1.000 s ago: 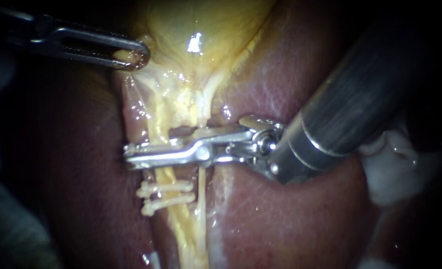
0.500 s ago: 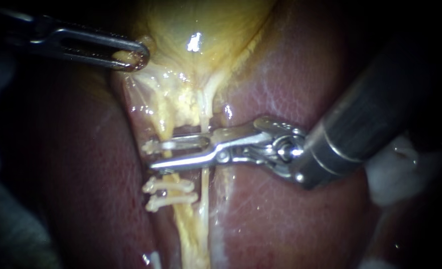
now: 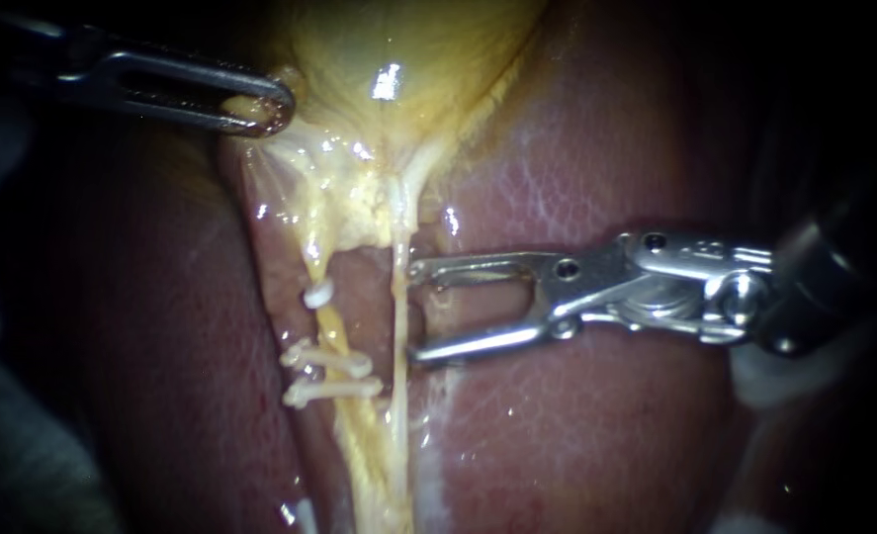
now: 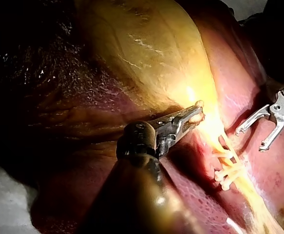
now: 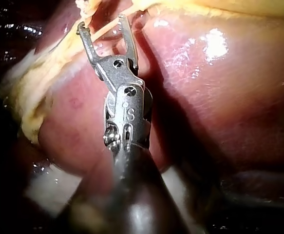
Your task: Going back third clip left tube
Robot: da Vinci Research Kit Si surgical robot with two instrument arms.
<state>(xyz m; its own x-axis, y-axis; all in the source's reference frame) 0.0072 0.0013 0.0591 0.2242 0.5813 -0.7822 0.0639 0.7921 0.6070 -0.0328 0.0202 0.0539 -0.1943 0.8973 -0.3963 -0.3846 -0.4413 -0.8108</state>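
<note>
Where the liver (image 3: 596,435) spreads red across the field, the yellow gallbladder (image 3: 408,40) lies at its far end. My left instrument (image 3: 265,111) comes in from the far left, its jaws clamped on the gallbladder's edge. My right instrument (image 3: 415,311) lies over the liver on the right, jaws spread wide and empty, tips just beside the thin right tube (image 3: 398,316). Left of it runs the left tube (image 3: 332,331), carrying the near clips (image 3: 327,360), two close together, and the third clip (image 3: 318,294) farther up.
</note>
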